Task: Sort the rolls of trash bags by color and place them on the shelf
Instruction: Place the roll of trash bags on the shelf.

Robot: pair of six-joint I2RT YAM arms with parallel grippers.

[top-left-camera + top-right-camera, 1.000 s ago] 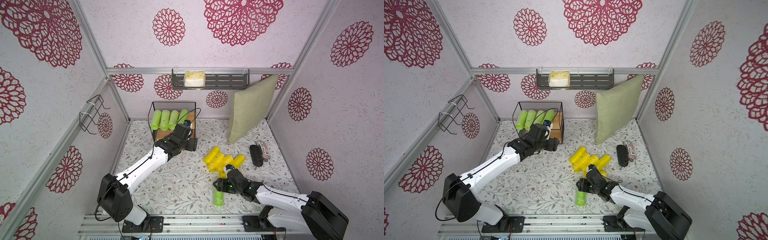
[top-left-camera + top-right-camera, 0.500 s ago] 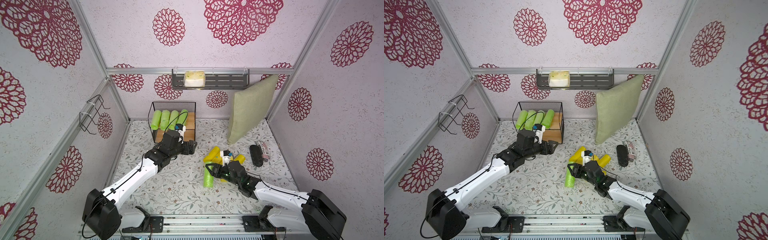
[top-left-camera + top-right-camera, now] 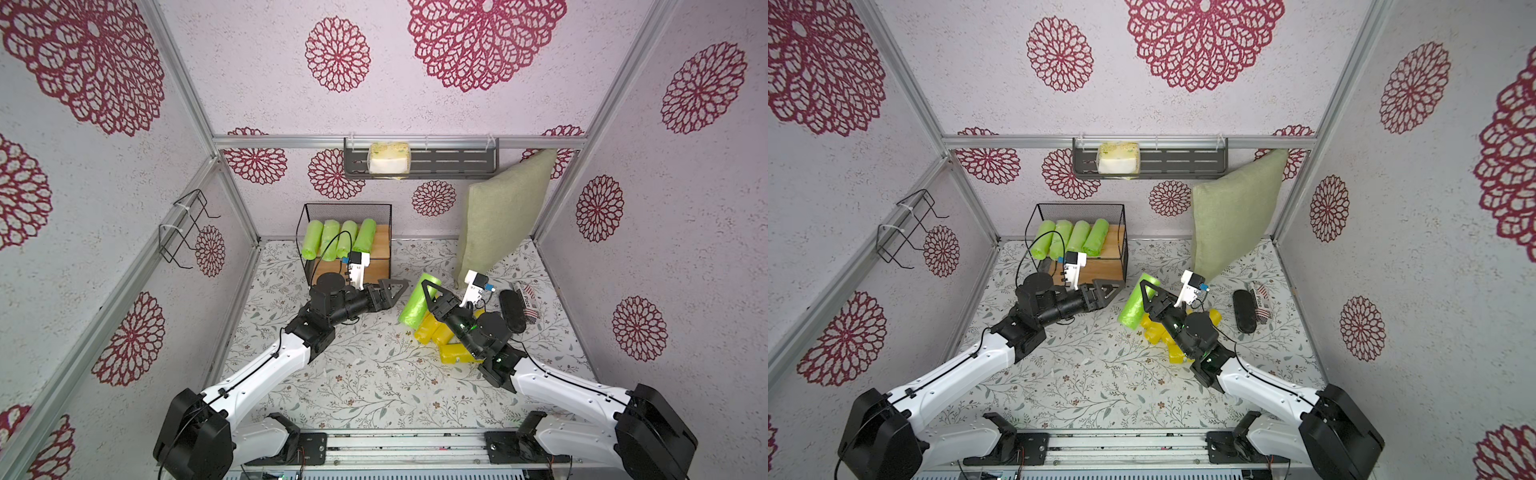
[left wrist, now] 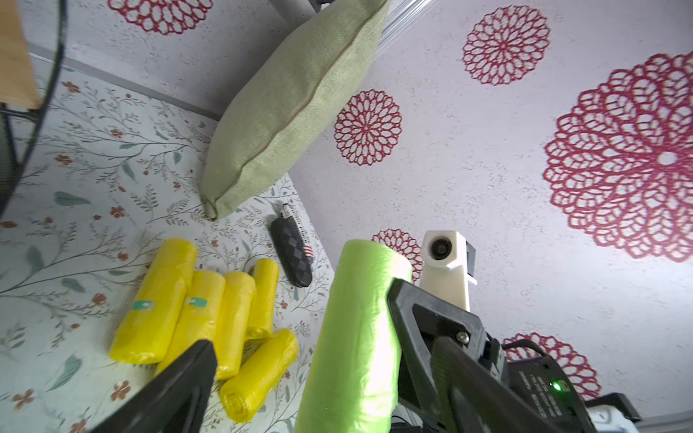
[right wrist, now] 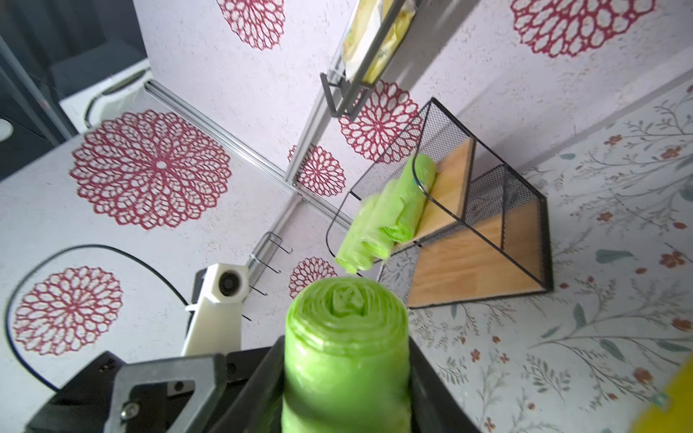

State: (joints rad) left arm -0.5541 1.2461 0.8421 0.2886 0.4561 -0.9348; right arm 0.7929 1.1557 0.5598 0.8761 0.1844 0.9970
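The right tool (image 3: 427,291) clamps a green roll (image 3: 414,306) (tilted, by the yellow rolls (image 3: 430,331)); the left tool (image 3: 394,291) gapes wide beside it.

place: lab booth dressed as a home | evidence: 3 wallpapered panels (image 3: 257,83) in aluminium framing (image 3: 291,142) | lower edge: my base rail (image 3: 399,449)

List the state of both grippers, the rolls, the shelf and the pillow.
Left gripper: open, empty.
Right gripper: shut on a green roll, held up and tilted.
Green rolls: four, lying side by side on the top board.
Yellow rolls: five, heaped on the table, not yet shelved.
Shelf: upright, lower board bare.
Pillow: standing on edge, leaning.
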